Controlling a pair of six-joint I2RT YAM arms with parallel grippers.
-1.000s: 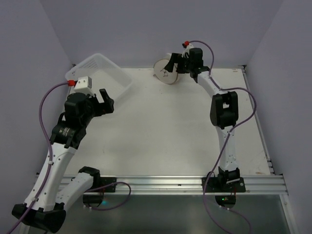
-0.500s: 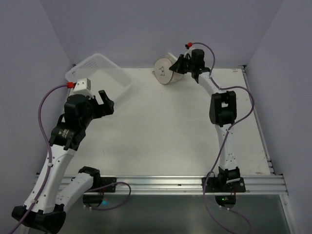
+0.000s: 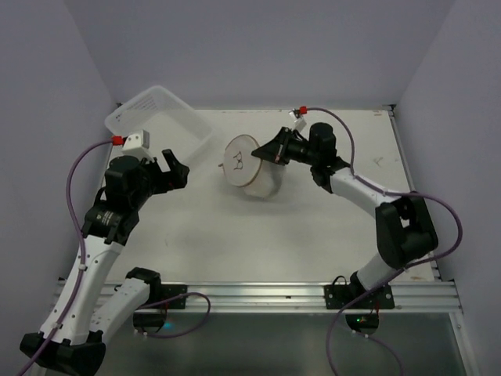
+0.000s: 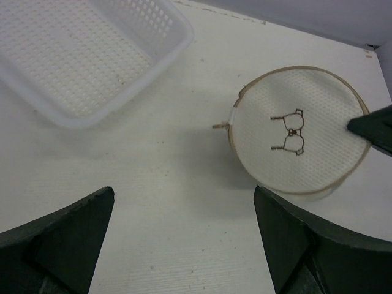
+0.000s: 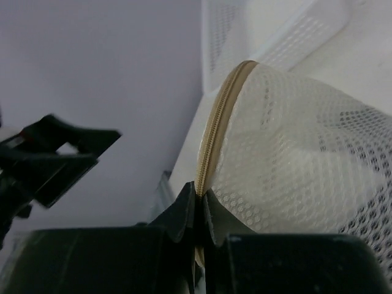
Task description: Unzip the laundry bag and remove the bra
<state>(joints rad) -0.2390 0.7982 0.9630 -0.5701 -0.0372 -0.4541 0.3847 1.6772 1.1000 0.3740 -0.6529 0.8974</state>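
Stretched leftward, the right hand (image 3: 264, 151) pinches the rim of the laundry bag (image 3: 239, 162). The left hand (image 3: 174, 162) hovers wide. The bag's face bears a bra pictogram (image 4: 289, 131).

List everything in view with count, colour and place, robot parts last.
laundry bag: one, cream-white, mid-table toward the far side, flat face tilted up
zip: one, tan, round the bag's rim
tub: one, whitish perforated plastic, far left corner
table: one, white, under it all
left arm: one, white and black, left side
right arm: one, white and black, right side
left pincer: one, black, open, beside the tub, holding nothing
right pincer: one, black, shut on the bag's zipped rim
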